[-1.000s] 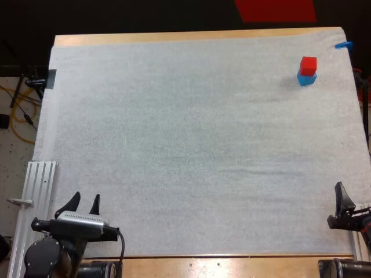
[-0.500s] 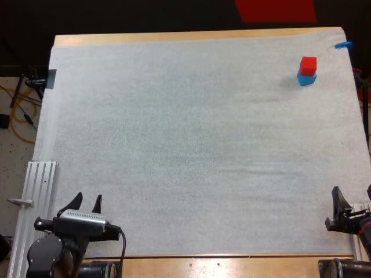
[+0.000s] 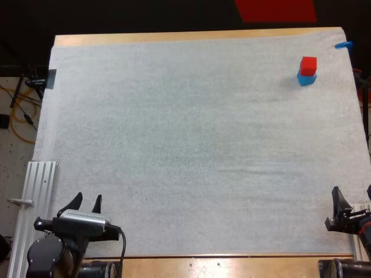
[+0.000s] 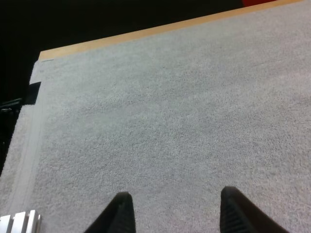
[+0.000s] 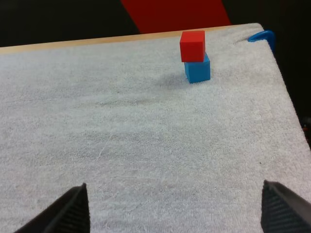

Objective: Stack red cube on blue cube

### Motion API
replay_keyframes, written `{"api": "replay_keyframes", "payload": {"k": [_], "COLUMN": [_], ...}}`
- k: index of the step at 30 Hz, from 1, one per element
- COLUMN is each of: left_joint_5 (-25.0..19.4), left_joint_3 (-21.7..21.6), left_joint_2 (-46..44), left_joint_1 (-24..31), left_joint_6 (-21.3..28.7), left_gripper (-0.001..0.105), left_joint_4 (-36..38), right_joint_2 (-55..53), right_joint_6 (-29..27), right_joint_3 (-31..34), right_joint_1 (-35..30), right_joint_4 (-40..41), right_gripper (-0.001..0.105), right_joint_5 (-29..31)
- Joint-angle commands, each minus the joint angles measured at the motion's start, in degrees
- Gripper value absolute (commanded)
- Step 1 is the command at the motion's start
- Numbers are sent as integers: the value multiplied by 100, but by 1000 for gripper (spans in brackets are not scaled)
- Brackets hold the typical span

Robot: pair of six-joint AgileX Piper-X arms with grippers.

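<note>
The red cube point(image 3: 308, 65) rests on top of the blue cube point(image 3: 306, 78) at the far right of the white mat point(image 3: 191, 145). The right wrist view also has the red cube point(image 5: 192, 45) stacked on the blue cube point(image 5: 198, 69), far ahead of my fingers. My right gripper point(image 3: 352, 202) sits at the near right edge of the mat, open and holding nothing, as the right gripper point(image 5: 175, 206) shows with its fingers wide apart. My left gripper point(image 3: 84, 202) stands open at the near left corner; the left gripper point(image 4: 175, 213) hangs over bare mat.
An aluminium rail point(image 3: 32, 202) lies along the mat's near left side. A dark clamp point(image 3: 40, 80) sits at the far left edge. The wooden table edge point(image 3: 191, 36) runs along the far side.
The right gripper dipped slightly a second ago and has held still since. The left gripper barely shifted. The cubes have not moved.
</note>
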Motion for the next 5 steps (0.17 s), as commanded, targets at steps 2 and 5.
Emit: {"api": "replay_keyframes", "payload": {"k": [2, 5], "left_joint_5": [-18, -18], "left_joint_3": [-14, -14], "left_joint_2": [-804, -804], "left_joint_1": [1, 1], "left_joint_6": [-51, -51], "left_gripper": [41, 41], "left_joint_4": [-26, -26], "right_joint_2": [-235, -235], "right_joint_6": [-72, -62], "right_joint_3": [-18, -18], "right_joint_1": [-22, -22], "right_joint_4": [1, 1], "right_gripper": [70, 70], "right_joint_5": [-74, -74]}}
